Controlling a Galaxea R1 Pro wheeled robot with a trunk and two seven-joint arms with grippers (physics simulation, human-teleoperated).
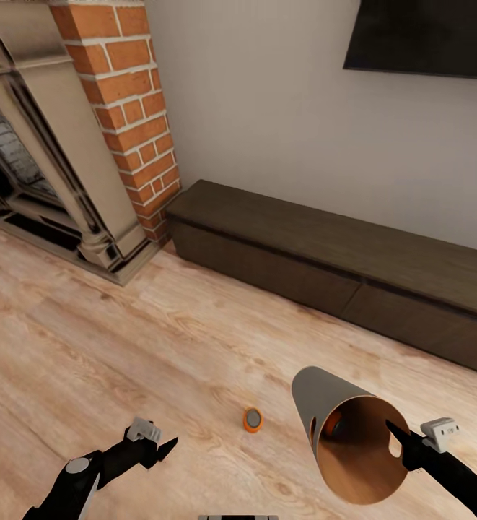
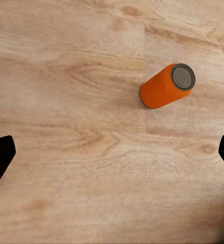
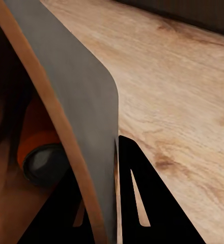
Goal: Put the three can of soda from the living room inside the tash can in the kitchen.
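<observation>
The grey tash can (image 1: 325, 404) hangs tipped over the wood floor (image 1: 123, 347), its rim pinched by the right pincer (image 1: 405, 442), with an orange soda can (image 3: 38, 147) inside. Another orange can (image 1: 252, 419) stands on the floor near the left pincer (image 1: 154, 442), which is wide open and holds nothing.

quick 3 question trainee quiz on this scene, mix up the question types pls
1. True or false: the orange soda can on the floor stands upright.
2. What does the right gripper hold? A) trash can by its rim B) a soda can C) nothing
3. Fill in: inside the bin lies another ___ can.

Key: 1 true, grey top faces up. 2 A. 3 orange. The left gripper hangs open, apart from the floor can.
</observation>
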